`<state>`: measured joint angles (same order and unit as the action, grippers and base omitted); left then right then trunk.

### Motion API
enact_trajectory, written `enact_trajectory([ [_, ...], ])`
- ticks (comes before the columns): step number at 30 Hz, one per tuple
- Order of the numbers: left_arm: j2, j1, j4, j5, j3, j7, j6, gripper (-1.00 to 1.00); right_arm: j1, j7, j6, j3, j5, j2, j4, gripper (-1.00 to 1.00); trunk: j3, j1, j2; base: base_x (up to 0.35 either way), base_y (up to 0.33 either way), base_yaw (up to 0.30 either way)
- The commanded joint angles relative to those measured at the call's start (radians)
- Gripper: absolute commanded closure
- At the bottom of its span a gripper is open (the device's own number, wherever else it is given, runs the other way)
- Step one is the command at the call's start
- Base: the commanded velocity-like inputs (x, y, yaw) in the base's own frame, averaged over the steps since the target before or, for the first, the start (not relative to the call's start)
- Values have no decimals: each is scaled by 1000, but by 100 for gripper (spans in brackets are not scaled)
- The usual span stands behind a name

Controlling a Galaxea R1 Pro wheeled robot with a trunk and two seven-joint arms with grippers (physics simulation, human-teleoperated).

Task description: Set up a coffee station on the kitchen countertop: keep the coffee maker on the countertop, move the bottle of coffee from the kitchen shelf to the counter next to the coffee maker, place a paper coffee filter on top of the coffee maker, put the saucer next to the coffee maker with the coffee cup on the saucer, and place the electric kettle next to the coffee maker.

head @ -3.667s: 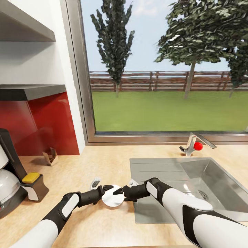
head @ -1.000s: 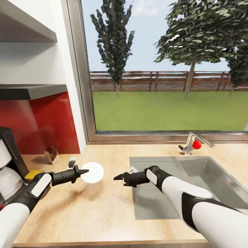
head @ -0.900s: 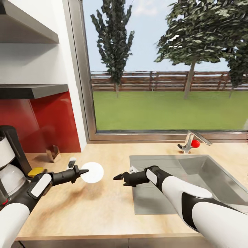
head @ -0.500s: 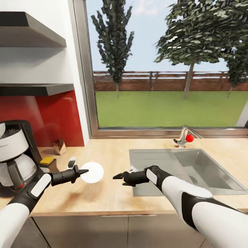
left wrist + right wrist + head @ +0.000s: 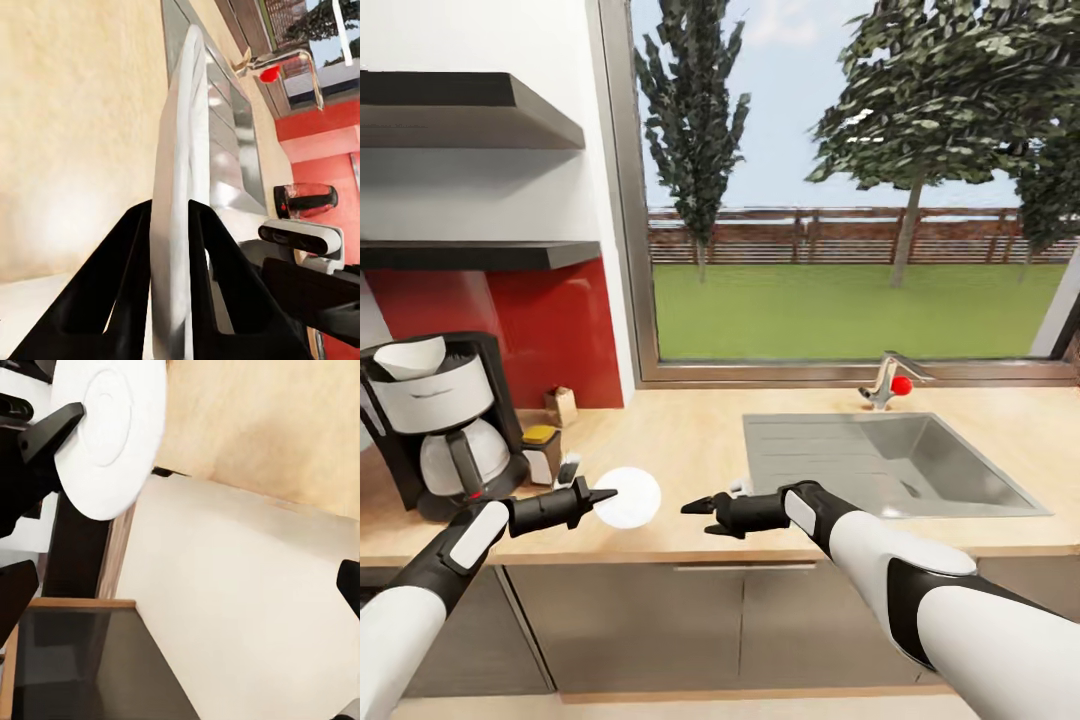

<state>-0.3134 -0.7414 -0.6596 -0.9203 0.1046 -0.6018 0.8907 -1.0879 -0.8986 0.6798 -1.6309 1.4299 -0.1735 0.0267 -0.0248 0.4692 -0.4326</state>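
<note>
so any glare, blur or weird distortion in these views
Head view: evenly lit and sharp; the steel sink has a soft sheen, and the round white saucer reads flat white. Left wrist view: saucer edge-on, stretched by closeness, counter glare. Right wrist view: the black left gripper looms as a dark silhouette.
</note>
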Motion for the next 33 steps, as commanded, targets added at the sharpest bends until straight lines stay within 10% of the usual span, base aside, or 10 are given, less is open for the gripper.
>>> enact_trajectory([
  [1, -1, -2, 0, 0, 3, -1, 1, 100, -1, -9, 6, -7, 9, -1, 3, -100, -3, 0, -2, -337, 124, 0],
  [19, -3, 0, -52, -20, -51, -1, 7, 100, 20, -18, 6, 7, 22, -1, -1, -100, -3, 0, -2, -134, 44, 0],
  [26, 2, 5, -55, -21, -50, -1, 7, 100, 115, -19, 6, 12, 161, -1, -1, -100, -3, 0, -2, -56, 5, 0],
  [33, 1, 5, -54, -22, -51, -1, 7, 100, 123, -19, 6, 10, 167, -1, -1, -100, -3, 0, -2, -141, 21, 0],
])
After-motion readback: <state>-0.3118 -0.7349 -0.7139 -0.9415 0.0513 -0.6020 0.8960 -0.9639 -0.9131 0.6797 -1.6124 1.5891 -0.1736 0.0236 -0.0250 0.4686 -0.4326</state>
